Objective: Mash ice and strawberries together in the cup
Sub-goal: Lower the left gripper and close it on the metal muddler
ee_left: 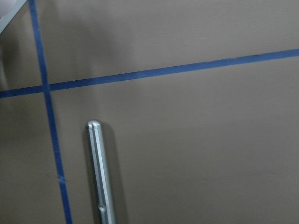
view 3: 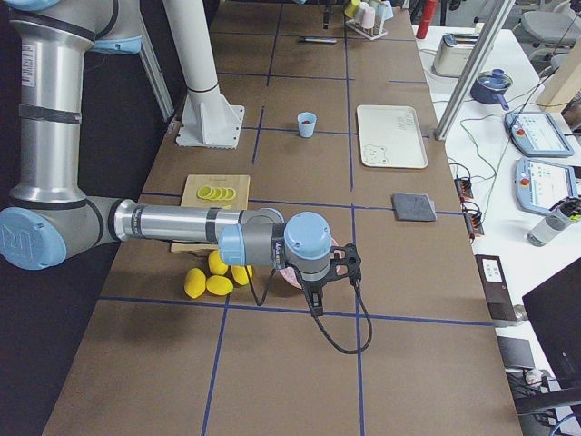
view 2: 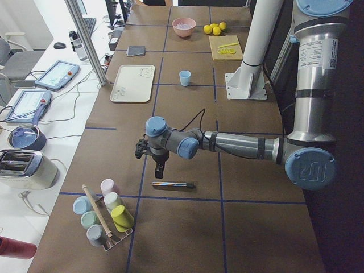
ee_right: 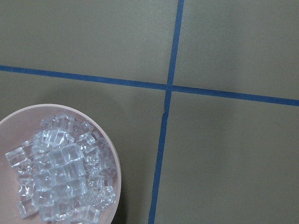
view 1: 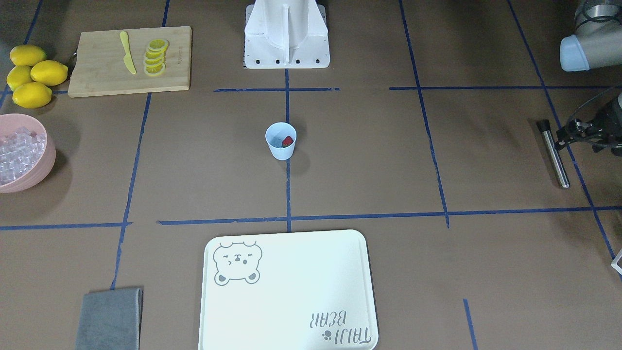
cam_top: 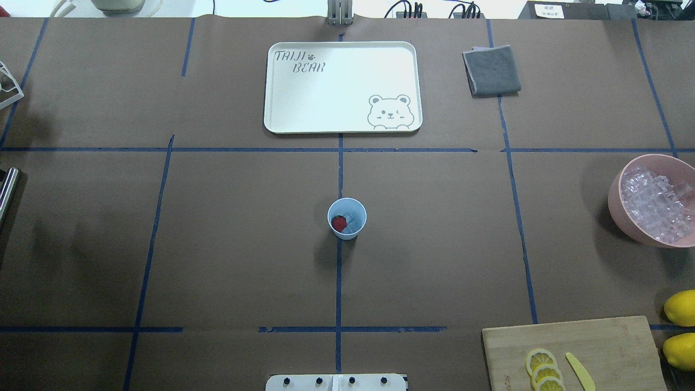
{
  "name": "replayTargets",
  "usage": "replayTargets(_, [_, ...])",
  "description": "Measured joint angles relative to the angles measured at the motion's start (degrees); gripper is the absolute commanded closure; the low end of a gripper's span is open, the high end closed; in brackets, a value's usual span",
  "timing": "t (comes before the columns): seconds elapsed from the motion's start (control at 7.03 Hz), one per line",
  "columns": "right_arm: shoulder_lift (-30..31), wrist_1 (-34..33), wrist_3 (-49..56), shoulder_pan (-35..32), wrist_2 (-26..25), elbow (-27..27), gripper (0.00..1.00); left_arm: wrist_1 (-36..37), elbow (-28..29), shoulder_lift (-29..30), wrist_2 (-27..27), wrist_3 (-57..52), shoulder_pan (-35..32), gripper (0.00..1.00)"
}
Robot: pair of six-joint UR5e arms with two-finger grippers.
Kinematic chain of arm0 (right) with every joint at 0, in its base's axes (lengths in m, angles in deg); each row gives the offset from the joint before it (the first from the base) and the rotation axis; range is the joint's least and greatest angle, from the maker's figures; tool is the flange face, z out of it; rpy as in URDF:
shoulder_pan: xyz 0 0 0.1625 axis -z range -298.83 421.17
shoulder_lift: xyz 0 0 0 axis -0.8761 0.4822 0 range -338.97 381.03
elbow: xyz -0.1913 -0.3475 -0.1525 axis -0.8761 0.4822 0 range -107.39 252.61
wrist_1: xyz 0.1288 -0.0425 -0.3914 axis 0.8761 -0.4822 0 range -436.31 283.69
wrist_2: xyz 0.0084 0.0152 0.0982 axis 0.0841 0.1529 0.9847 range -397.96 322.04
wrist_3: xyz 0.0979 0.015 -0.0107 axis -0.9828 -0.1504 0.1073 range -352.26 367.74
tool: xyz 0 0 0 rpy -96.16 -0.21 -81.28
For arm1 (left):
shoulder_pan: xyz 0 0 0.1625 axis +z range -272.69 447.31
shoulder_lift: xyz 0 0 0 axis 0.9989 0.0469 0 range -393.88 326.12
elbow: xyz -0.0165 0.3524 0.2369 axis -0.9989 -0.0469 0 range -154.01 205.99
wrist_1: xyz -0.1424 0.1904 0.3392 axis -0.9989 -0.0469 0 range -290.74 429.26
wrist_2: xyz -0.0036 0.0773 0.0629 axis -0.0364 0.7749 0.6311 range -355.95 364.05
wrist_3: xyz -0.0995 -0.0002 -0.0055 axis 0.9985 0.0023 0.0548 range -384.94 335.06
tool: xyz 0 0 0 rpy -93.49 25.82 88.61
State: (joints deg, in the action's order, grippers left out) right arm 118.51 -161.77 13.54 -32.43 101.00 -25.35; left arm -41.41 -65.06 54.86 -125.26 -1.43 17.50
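Starting close to the robot, a wooden board (cam_top: 597,342) lay on the worktop (cam_top: 244,244) with lemon slices (cam_top: 543,369) and a yellow knife (cam_top: 580,371) on it, and whole lemons (cam_top: 681,308) just beside it. A bit farther out, the cup (view 1: 281,149) stood upright in the middle, right on a blue tape line (cam_top: 339,282). I think it was put there so both arms could reach it. Inside it sat the strawberry (view 1: 287,141) next to some ice (cam_top: 352,221), and nothing looked mashed yet. Off to the robot's right was a pink bowl (cam_top: 616,209) full of spare ice cubes (cam_top: 657,203). Off to its left lay a shiny metal stick (view 1: 554,153), flat on the worktop. The left gripper (view 2: 161,169) hung just above that stick and had no hold of it. My guess was that the stick was the masher and had to be picked up first. The left gripper was wide open. Farthest away were a white bear tray (cam_top: 342,87) and a folded grey cloth (cam_top: 491,69).

The top view showed no arms at all, and only the tip of the stick. The side views showed the arms. The right gripper (view 3: 313,292) showed only from the side, near the bowl, and it was wide open. The left wrist view showed the stick close up, but no fingers.
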Motion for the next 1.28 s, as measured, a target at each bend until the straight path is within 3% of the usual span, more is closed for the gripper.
replayTargets(0.28, [-0.16, 0.03, -0.13, 0.00, -0.02, -0.07, 0.01, -11.47, 8.44, 1.34, 1.38, 7.93, 0.41, 0.00])
replayTargets(0.43, [-0.22, 0.03, -0.14, 0.00, -0.06, -0.06, 0.01, -13.76, 10.56, 2.08, 2.70, 10.31, 0.61, 0.00])
replayTargets(1.28, [-0.36, 0.03, -0.09, 0.00, -0.12, 0.05, 0.01, -15.89, 12.37, 2.69, 5.37, 15.57, 5.17, 0.00])
